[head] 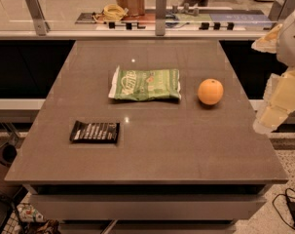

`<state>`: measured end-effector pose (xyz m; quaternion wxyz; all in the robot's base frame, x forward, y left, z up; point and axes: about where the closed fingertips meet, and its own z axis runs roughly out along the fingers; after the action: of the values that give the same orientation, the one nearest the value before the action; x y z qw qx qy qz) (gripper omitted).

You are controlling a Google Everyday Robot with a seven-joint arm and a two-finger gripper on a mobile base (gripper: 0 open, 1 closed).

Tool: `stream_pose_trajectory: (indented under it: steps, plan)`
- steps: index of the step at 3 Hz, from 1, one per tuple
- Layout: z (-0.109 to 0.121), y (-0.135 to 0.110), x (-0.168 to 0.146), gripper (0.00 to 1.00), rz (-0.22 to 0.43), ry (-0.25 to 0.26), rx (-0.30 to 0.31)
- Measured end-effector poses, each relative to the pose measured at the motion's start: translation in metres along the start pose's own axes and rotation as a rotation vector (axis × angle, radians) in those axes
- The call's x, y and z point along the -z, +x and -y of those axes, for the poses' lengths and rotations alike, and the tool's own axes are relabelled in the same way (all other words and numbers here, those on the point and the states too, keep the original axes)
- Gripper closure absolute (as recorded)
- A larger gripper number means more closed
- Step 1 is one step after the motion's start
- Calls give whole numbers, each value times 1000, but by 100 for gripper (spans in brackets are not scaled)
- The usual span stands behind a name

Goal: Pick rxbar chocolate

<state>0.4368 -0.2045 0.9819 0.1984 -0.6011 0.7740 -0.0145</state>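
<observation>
Camera view: pincer (269, 120) right of table (161, 147).

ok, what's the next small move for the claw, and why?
Probably swing the claw across the table toward the rxbar chocolate. The claw hangs past the table's right edge, while the bar lies flat near the front-left corner. The green snack bag and orange sit farther back, off that path.

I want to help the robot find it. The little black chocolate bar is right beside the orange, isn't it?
No. The camera view shows the rxbar chocolate lying alone at the front left of the table; the green bag lies beside the orange. The gripper is off the table's right edge, away from the bar.
</observation>
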Motion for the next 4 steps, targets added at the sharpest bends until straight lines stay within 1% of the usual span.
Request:
stream_pose_trajectory:
  steps: [1,2,3,4]
  plan:
    - [-16,-17,-18,0,140,-59,-30]
    - [-32,-33,-36,0,293,-102,-82]
    - [-46,-54,-55,0,450,-121,-162]
    - [-50,-73,-75,0,576,-103,-231]
